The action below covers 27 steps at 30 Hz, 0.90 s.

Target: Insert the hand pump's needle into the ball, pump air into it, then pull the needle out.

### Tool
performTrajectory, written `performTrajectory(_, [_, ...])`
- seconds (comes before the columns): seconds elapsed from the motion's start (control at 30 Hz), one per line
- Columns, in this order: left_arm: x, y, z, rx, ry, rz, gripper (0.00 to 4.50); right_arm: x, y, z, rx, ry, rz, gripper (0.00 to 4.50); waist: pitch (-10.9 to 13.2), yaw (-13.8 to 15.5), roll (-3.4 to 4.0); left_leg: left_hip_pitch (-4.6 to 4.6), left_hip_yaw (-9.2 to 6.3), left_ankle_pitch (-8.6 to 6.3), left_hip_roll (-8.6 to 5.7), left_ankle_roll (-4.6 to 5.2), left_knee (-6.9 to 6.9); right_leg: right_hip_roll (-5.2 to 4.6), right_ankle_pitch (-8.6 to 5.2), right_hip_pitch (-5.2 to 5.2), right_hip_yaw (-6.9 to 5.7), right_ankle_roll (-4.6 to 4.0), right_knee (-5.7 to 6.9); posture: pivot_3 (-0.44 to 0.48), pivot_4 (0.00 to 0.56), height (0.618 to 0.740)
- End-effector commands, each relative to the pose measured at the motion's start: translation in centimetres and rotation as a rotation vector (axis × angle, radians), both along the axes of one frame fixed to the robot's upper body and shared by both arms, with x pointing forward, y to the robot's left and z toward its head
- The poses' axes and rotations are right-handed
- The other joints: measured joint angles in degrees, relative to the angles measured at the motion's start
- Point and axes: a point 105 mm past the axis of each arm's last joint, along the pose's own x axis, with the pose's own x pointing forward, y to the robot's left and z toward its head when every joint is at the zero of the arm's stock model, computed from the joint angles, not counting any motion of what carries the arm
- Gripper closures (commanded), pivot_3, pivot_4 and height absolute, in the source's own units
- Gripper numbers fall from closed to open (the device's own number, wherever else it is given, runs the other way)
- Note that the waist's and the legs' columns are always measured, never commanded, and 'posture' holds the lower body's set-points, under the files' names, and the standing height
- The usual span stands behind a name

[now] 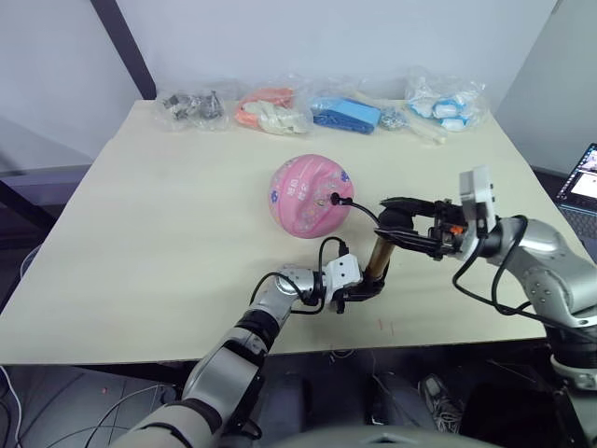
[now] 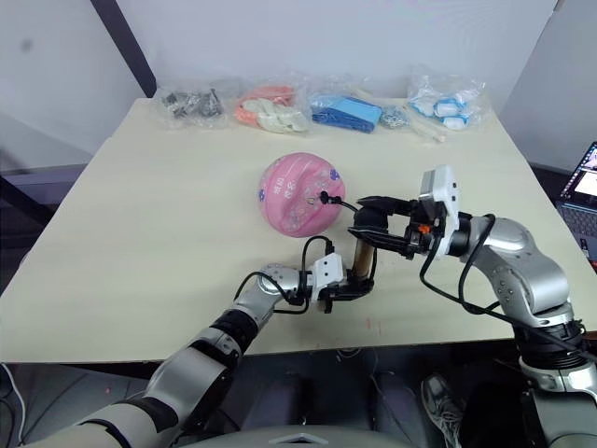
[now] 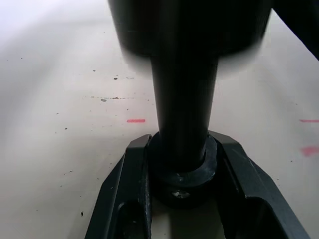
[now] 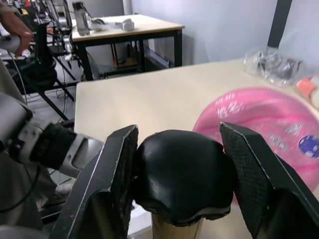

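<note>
The pink ball (image 1: 308, 194) rests mid-table. The hand pump (image 1: 378, 259) stands upright in front of it, to its right, a gold cylinder with black ends. My left gripper (image 3: 183, 144) is shut on the pump's black base (image 3: 183, 164) at table level. My right gripper (image 4: 178, 132) is shut on the black handle (image 4: 182, 174) at the top, and the ball (image 4: 264, 119) shows behind it. A thin black hose (image 1: 364, 213) loops from the pump to the ball's valve. The needle's black fitting (image 1: 335, 198) sits against the valve, with the pin itself hidden inside.
Several plastic bags of small items (image 1: 270, 110) line the table's far edge. A laptop (image 1: 583, 187) stands beyond the right edge. The table's front edge (image 1: 280, 347) runs just behind my left forearm.
</note>
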Motion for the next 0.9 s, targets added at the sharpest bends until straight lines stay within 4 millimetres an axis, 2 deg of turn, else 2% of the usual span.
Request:
performTrajectory(0.03, [-2.1,2.6,-4.5,0.160,0.138,0.016,3.38,-0.2,0.4,-5.3,-0.114,0.142,-0.018,2.41,0.0,0.0,-0.01,-0.01,-0.02,0.00,0.00,0.00,0.00,-0.02,0.00,0.02,-0.04,0.00,0.00,0.000,0.150,0.740])
performTrajectory(0.17, [-2.0,2.5,-4.5,0.159,0.137,0.018,3.38,-0.3,0.4,-5.3,-0.105,0.132,-0.022,2.41,-0.1,-0.1,0.03,-0.02,-0.09,0.00,0.00,0.00,-0.01,-0.06,-0.02,0.13,-0.24,-0.04,0.00,0.000,0.150,0.740])
performTrajectory(0.2, [-2.1,2.6,-4.5,0.159,0.138,0.018,3.38,-0.2,0.3,-4.5,-0.088,0.113,-0.018,2.41,-0.1,-0.1,0.03,-0.01,-0.15,-0.01,0.00,0.00,-0.02,-0.08,-0.03,0.16,-0.28,-0.05,0.00,0.000,0.150,0.740])
performTrajectory(0.33, [-2.1,2.6,-4.6,0.160,0.140,0.019,3.38,-0.1,-0.2,0.7,0.027,0.026,0.007,2.41,0.0,-0.1,0.14,-0.08,-0.59,-0.01,-0.06,0.00,-0.03,-0.18,-0.09,0.25,-0.60,-0.10,0.00,0.000,0.150,0.740])
performTrajectory(0.43, [-2.1,2.6,-4.6,0.160,0.142,0.019,3.38,0.1,-1.3,4.9,0.044,-0.052,0.019,2.41,0.4,-0.1,0.56,-0.23,-0.89,-0.01,-0.16,0.00,0.00,-0.32,-0.11,0.26,-0.88,-0.14,0.00,0.000,0.150,0.740])
performTrajectory(0.57, [-2.2,2.6,-4.7,0.161,0.143,0.019,3.38,-0.1,-2.1,8.9,0.066,-0.111,0.041,2.41,0.7,0.0,0.80,-0.39,-1.41,0.00,-0.67,0.00,0.01,-0.52,-0.25,0.37,-1.26,-0.01,0.00,0.000,0.150,0.740])
performTrajectory(0.77, [-2.2,2.7,-4.7,0.160,0.143,0.020,3.38,-0.4,-2.7,12.6,0.084,-0.191,0.063,2.41,0.8,-0.1,0.79,-0.41,-1.60,0.00,-0.87,0.01,0.01,-0.76,-0.33,0.47,-1.43,0.14,0.00,0.000,0.150,0.740])
performTrajectory(0.9, [-2.2,2.8,-4.7,0.161,0.143,0.022,3.38,-0.2,-2.8,13.6,0.111,-0.203,0.064,2.41,1.0,-0.2,0.74,-0.39,-1.54,0.00,-0.90,0.01,0.04,-0.85,-0.39,0.55,-1.42,0.33,0.00,0.000,0.150,0.740])
